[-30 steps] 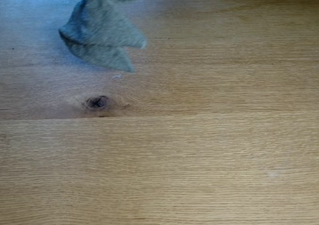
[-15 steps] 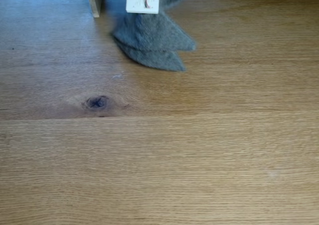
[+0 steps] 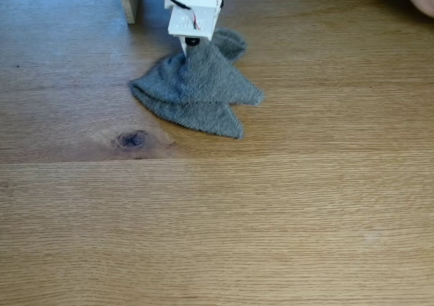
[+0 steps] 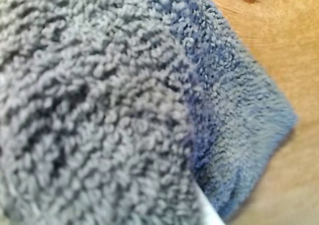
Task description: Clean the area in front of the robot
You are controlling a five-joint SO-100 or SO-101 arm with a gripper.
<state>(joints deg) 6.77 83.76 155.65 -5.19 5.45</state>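
Your hand (image 3: 192, 48) sits at the far edge of the counter (image 3: 285, 211) in the fixed view, pinching a bunched peak of the grey cloth (image 3: 196, 92), so it looks clenched on the cloth, though the fingertips are buried in towelling. The cloth's lower folds lie spread on the wood. Going left to right in the fixed view: the dark knot (image 3: 132, 139) lies just left of and nearer than the cloth; the broad stretch to the right looks unwiped. To wipe well, press low enough that the folds drag flat, then sweep in overlapping passes. In the wrist view the cloth (image 4: 99, 100) hides the fingers, so judge contact from the fixed view.
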